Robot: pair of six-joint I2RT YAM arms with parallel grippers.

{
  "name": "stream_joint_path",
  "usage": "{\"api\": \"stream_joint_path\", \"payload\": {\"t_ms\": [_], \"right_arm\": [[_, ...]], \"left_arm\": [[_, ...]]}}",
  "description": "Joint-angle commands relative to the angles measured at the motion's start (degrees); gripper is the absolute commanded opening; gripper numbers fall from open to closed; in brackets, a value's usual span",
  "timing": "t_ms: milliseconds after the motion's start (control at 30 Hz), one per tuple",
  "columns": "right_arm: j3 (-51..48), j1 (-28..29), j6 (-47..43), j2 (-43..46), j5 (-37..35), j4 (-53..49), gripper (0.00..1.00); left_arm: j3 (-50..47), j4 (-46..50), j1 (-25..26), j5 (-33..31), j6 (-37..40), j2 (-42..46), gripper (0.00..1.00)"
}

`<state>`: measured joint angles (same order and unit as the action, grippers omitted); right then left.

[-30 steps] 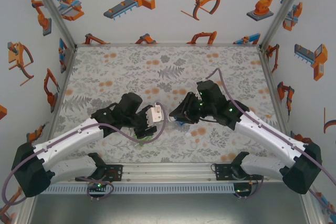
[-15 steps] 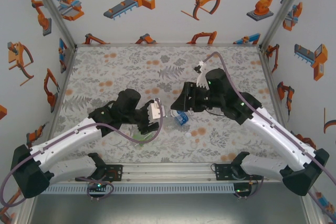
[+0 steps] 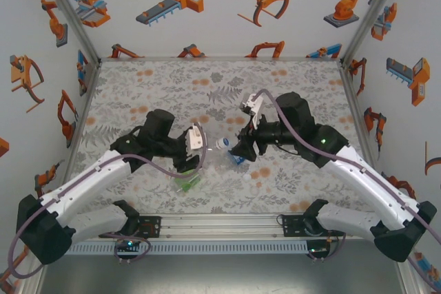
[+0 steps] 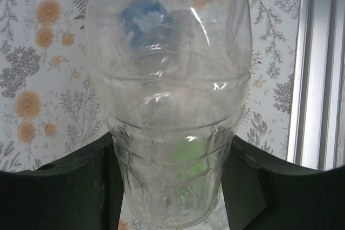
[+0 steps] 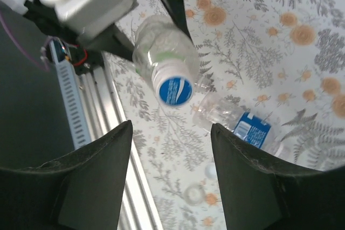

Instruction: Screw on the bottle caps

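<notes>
Blue print on bottle cap point(image 5: 173, 90), blue bottle label point(image 5: 252, 130) (both blurred), nothing legible

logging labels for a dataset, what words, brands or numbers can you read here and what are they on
Cap on the clear bottle: blue print, too blurred to read.
Blue-labelled bottle: pale marks on the label, too small to read.
Green-labelled bottle: no text can be made out.
Wall stickers: robot pictures, no words.
No text here is legible.
</notes>
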<state>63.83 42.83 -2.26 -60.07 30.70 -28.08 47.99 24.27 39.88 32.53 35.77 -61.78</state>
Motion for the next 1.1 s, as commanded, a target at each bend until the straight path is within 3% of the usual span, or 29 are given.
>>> {"api": "stream_joint_path", "payload": {"t_ms": [0,133,367,533,800,1067], "right_arm": [[-1.6,-0.6,-9.7,0.5,2.9,4.8,0.56],[-1.2,-1.3,-14.6,-1.4,6.9,6.6,0.56],[-0.8,-1.5,-26.2,-3.3,9.2,8.1,0.56],[-1.3,-1.4,-28.1,-3.1,9.6,10.6,0.56],[-0.3,-1.4,-28.2,-4.8,16.9,10.5,0.53],[-1.6,-1.4,-28.3,-5.0,15.6,10.3,0.48]], "left_arm": [[3.0,2.0,-3.2,7.1,5.8,-1.5,0.0],[4.8,4.5,-5.7,9.6,9.6,-3.9,0.0],[4.5,5.4,-5.8,10.4,11.2,-4.7,0.0],[3.9,5.1,-5.3,9.1,11.1,-3.0,0.0],[2.4,2.1,-3.8,8.3,11.0,-3.5,0.0],[2.0,1.6,-3.6,7.8,10.9,-3.4,0.0]]}}
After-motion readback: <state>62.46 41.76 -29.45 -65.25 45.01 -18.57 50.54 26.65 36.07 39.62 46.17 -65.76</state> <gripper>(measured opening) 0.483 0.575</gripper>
